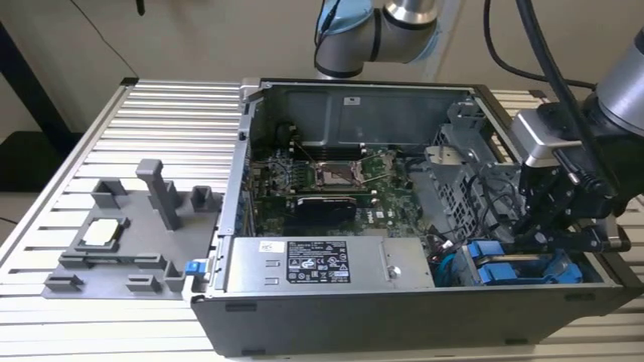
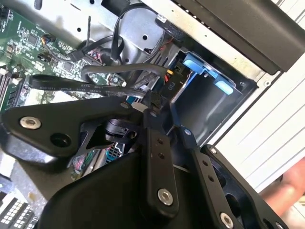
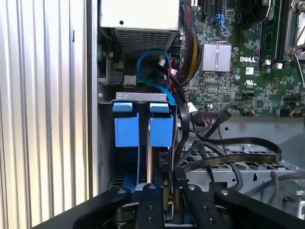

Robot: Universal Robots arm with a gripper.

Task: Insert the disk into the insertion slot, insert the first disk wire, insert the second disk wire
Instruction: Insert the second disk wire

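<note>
The grey sheet-metal drive cage with the insertion slot (image 3: 107, 98) sits in the case's front corner at the exterior view's right (image 1: 458, 264). Two blue carriers (image 3: 161, 126) stand side by side in it (image 1: 508, 271), and the disk's end (image 2: 177, 85) shows behind the blue latch. My gripper (image 1: 533, 241) reaches down into the case right beside this cage. In both wrist views its fingers (image 3: 152, 207) stand close together on the black connector of a flat black disk wire (image 2: 71, 88), at the disk's end (image 2: 151, 106). How far the connector is seated is hidden.
The motherboard (image 1: 322, 181) and power supply (image 1: 322, 264) take up the rest of the open case. Loose black cables (image 3: 228, 155) and a blue cable (image 3: 147, 57) loop near the cage. A grey plastic fixture tray with posts (image 1: 121, 241) lies at the exterior view's left.
</note>
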